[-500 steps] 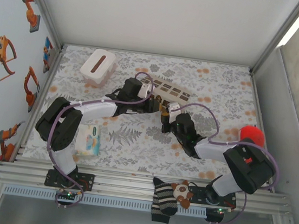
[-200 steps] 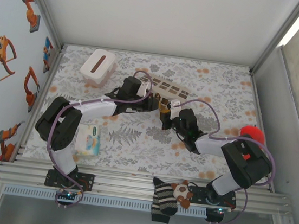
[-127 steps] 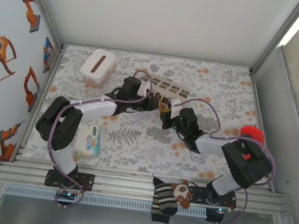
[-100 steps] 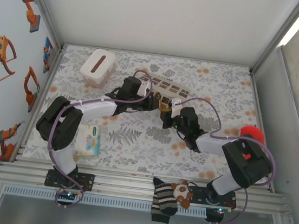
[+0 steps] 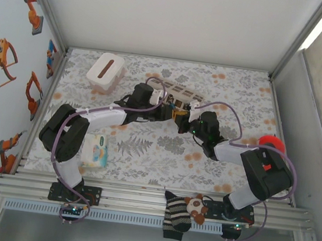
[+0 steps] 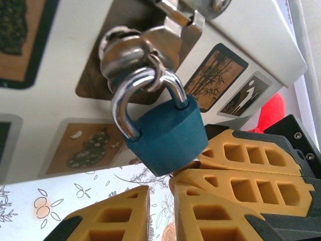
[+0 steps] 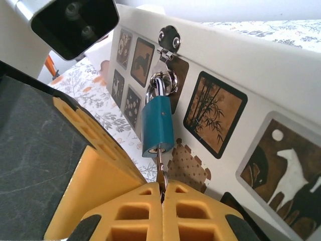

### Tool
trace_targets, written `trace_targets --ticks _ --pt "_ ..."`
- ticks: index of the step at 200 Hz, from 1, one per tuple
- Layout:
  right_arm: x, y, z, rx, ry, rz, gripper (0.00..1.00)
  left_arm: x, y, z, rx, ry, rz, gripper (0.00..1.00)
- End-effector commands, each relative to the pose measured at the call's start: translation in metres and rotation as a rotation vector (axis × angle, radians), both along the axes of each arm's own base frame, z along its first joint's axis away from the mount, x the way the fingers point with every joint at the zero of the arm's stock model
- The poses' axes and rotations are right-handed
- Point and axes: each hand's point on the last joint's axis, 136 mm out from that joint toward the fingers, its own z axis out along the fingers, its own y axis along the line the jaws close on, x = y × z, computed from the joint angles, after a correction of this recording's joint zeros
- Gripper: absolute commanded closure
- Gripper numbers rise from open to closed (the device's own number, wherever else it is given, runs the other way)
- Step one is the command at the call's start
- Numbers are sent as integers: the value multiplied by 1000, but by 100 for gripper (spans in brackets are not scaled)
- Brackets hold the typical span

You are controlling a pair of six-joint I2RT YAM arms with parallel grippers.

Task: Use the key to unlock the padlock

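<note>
The beige box [image 7: 235, 65] stands on the floral worktop [image 5: 241, 89]. The left tool [image 6: 159, 196] has its fingers slightly parted and empty, just below the blue padlock [image 7: 157, 125] hanging from the box's hasp [image 7: 168, 47]. The right tool [image 7: 163, 193] is clamped on the key [image 7: 161, 163], which sits in the padlock's underside.

The left arm [image 5: 100, 114] and right arm [image 5: 229, 152] are white shells with black joints, each trailed by a purple cable [image 5: 57, 140]. The left claw [image 6: 159, 195] and right claw [image 7: 162, 189] have yellow fingers [image 7: 138, 213] with rectangular cut-outs.
</note>
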Motion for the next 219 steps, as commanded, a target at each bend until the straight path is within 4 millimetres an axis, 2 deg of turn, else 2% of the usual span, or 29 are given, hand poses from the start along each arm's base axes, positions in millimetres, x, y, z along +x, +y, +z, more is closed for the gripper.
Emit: trace_targets --ticks 1,14,52,68,95,137,173,219 --pt "-1 22 63 129 -178 105 100 -7 -7 7 -14 10 -44 81" --pt "0 22 59 123 -170 102 100 -7 -7 7 -16 6 -41 81" --pt "2 16 32 72 -122 64 100 -4 -2 18 -23 -28 -17 80" --pt "3 17 23 55 -98 70 100 -3 6 26 -21 -47 2 75" --pt "5 18 13 27 -70 71 100 0 28 37 -24 -68 55 66" --pt "5 27 -1 10 -16 102 100 4 72 47 -39 -72 168 57" --pt "-3 39 -20 -4 40 116 100 7 100 37 -43 -30 258 55" --pt "-10 50 -49 -43 107 99 100 10 121 -6 -130 91 403 53"
